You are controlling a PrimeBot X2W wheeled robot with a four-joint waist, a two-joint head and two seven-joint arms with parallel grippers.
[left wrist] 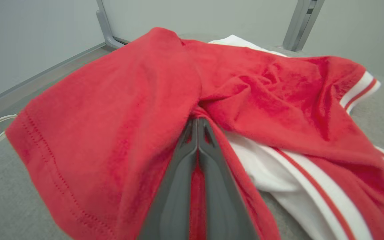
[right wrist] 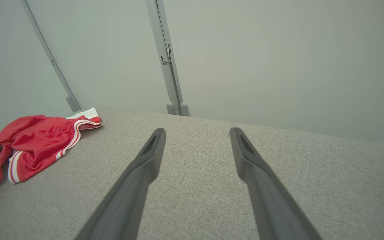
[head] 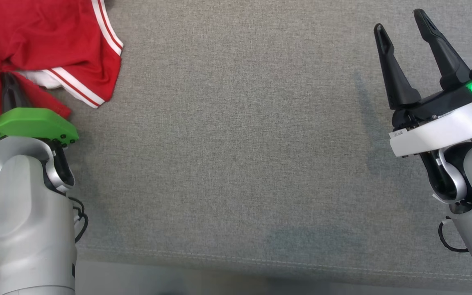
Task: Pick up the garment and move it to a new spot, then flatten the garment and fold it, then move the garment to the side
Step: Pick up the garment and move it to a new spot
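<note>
The garment (head: 47,41) is red with white stripes and white trim, lying crumpled at the far left of the grey cushioned surface (head: 236,143). My left gripper (head: 10,88) reaches into its near edge; in the left wrist view the left gripper (left wrist: 197,124) has its two fingers pressed together on a fold of the red garment (left wrist: 112,110). Over bare fabric at the right, my right gripper (head: 402,26) stands open and holds nothing. The right wrist view shows the right gripper (right wrist: 197,131) with its fingers wide apart and the garment (right wrist: 38,140) far off to the left.
Pale walls with grey metal posts (right wrist: 167,60) stand behind the surface. The front seam and edge of the surface (head: 260,262) run along the bottom of the head view. A wide stretch of grey fabric lies between the two arms.
</note>
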